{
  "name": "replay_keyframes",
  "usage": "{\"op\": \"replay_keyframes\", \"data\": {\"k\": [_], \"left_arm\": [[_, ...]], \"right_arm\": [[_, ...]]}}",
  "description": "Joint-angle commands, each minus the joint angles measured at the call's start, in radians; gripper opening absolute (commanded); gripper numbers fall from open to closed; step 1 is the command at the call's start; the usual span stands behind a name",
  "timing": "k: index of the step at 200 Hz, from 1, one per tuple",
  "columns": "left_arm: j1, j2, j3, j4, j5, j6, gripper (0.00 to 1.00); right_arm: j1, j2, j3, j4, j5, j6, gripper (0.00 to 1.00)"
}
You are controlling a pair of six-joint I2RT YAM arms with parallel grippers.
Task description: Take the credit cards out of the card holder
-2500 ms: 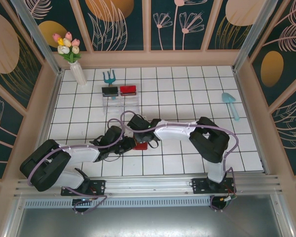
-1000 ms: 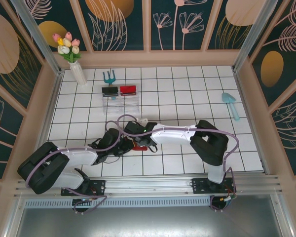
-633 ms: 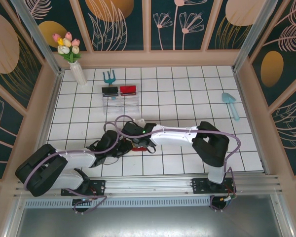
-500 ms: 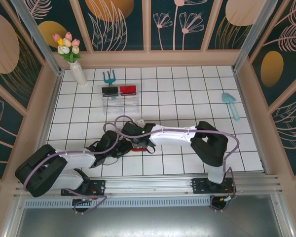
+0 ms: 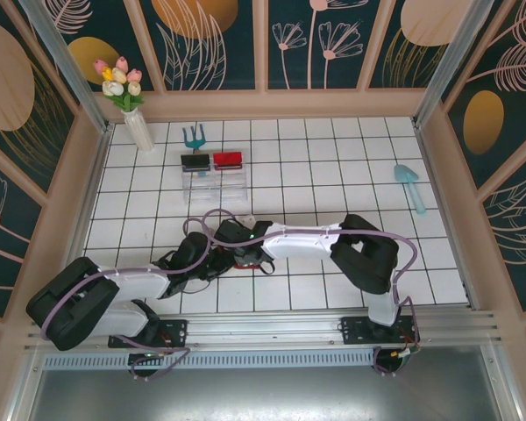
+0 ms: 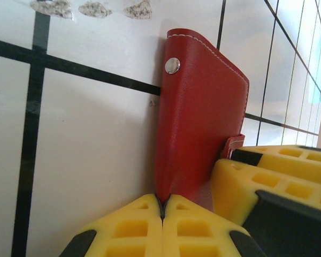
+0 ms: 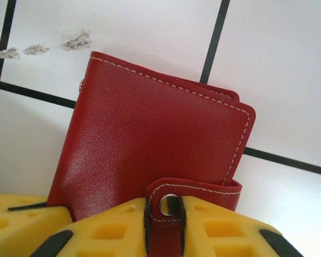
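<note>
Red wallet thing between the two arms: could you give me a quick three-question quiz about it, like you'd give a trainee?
1. True or false: the card holder lies wide open.
2. What is the right pincer closing on? A. the holder's snap tab B. a vase C. a trowel
3. What colour are the fingers of the left pincer, shut on the holder's edge?

Key: 1 false, it is folded shut; 2 A; 3 yellow.
</note>
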Motion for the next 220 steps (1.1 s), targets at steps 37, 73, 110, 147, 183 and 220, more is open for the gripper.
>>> {"op": "replay_keyframes", "data": {"k": [37, 73, 110, 147, 183, 220], "left_arm": [[0.000, -0.023, -0.018, -0.023, -0.020, -0.021, 0.00], [0.002, -0.031, -0.019, -0.051, -0.037, -0.020, 0.00], [0.000, -0.019, -0.007, -0.054, -0.036, -0.013, 0.00], [0.001, 0.024, 0.049, -0.053, -0.004, 0.020, 0.54], [0.002, -0.014, 0.147, -0.187, -0.040, 0.102, 0.85], [0.006, -0.057, 0.166, -0.218, -0.046, 0.127, 0.87]], "right_arm": [[-0.008, -0.037, -0.011, -0.066, 0.079, 0.022, 0.00], [-0.048, -0.143, -0.059, -0.055, 0.100, 0.040, 0.00], [-0.118, -0.283, -0.171, 0.044, 0.030, 0.034, 0.00], [-0.173, -0.396, -0.236, 0.139, -0.081, 0.018, 0.00], [-0.185, -0.459, -0.191, 0.158, -0.132, 0.012, 0.00], [-0.185, -0.437, -0.136, 0.149, -0.149, 0.007, 0.00]]}}
